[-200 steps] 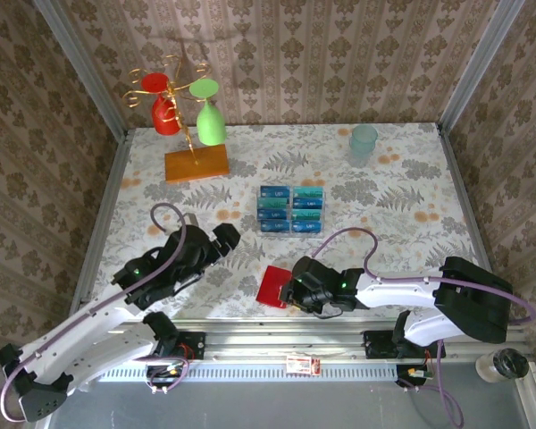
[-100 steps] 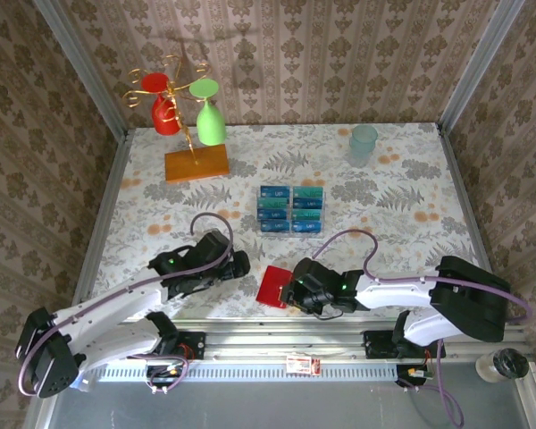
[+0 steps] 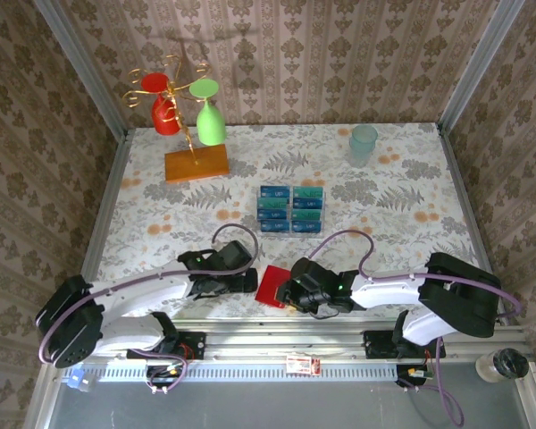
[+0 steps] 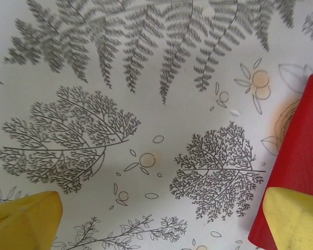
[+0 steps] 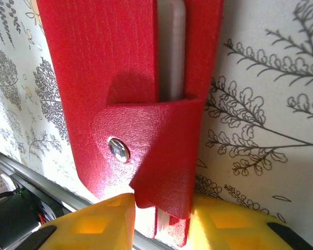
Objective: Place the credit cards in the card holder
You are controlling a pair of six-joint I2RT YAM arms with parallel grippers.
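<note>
Fern-print tabletop (image 3: 393,214), right hand (image 5: 159,219) pinching card holder (image 5: 109,78), left hand (image 4: 161,221) maybe touching

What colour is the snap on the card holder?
Silver snap on the red card holder; clearest in the right wrist view.

Left arm (image 3: 152,293): swings rightward, stretches low along near edge; elbow shifts up from bottom-left corner. Left gripper (image 3: 253,281): moves from mid-table, left of centre, down and right. Gap to holder (image 3: 273,286): closes from well apart to just beside its left edge. Left wrist view: one fingertip (image 4: 295,219) now overlaps holder corner.
</note>
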